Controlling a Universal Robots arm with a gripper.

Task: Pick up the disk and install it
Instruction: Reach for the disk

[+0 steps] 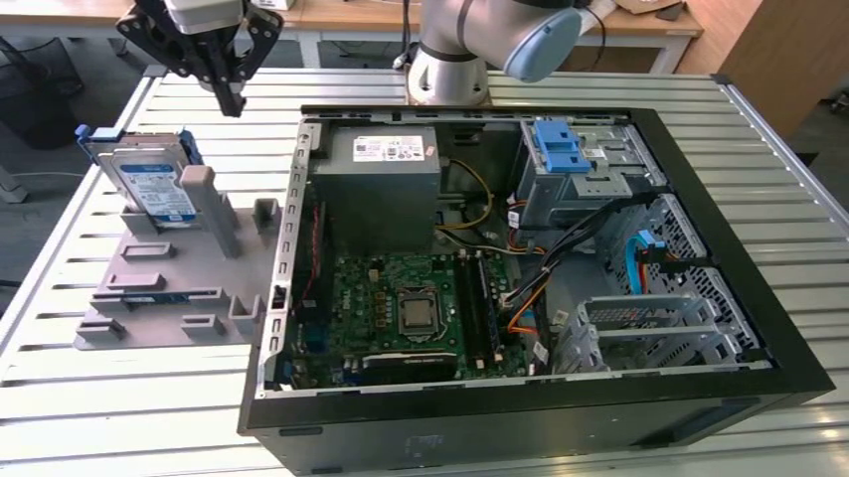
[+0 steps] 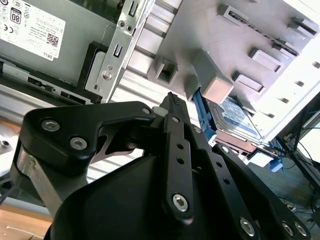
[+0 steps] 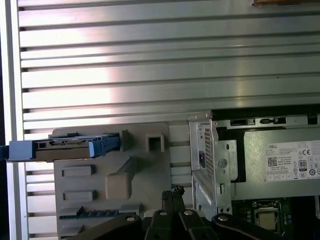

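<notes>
The disk [image 1: 149,186] is a silver hard drive with a white and blue label and a blue frame. It stands on edge in a grey holder [image 1: 173,288] on the exterior view's left. My black gripper [image 1: 233,103] hangs above the table behind the holder. It is apart from the disk, its fingers closed together on nothing. In the first wrist view the disk [image 3: 65,147] shows edge-on at the holder's [image 3: 100,185] end, with the gripper [image 3: 172,192] over the holder's side. In the second wrist view the disk [image 2: 235,117] lies beyond the gripper [image 2: 172,99].
An open black computer case [image 1: 743,238] takes up the middle and the exterior view's right, on a slatted metal table [image 1: 80,397]. Inside it are a grey power supply [image 1: 385,189], a green motherboard [image 1: 398,308] and a drive bay with a blue latch [image 1: 558,149]. The arm's base [image 1: 451,70] stands behind the case.
</notes>
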